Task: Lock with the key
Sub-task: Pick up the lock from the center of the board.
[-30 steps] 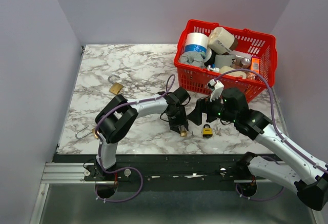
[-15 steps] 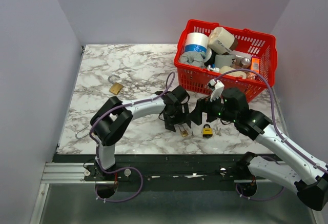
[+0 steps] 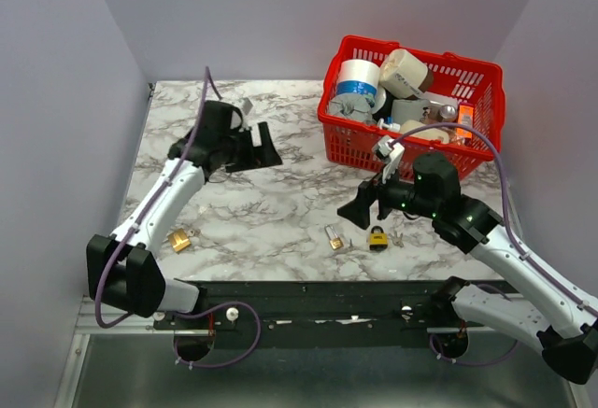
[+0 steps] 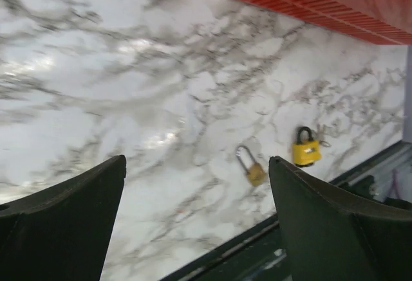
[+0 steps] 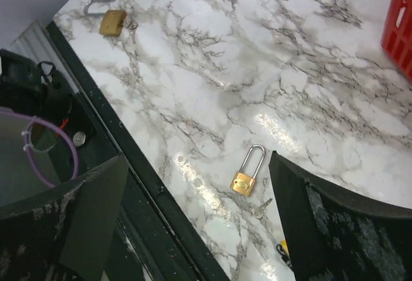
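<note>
Left gripper [image 3: 267, 147] and right gripper [image 3: 360, 205] both gape, empty. The right hangs above the brass padlock [image 5: 246, 177]. Next the left must go to another padlock.

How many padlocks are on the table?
3: a yellow padlock and a brass padlock at the front middle, a second brass padlock front left. More may be hidden.
</note>
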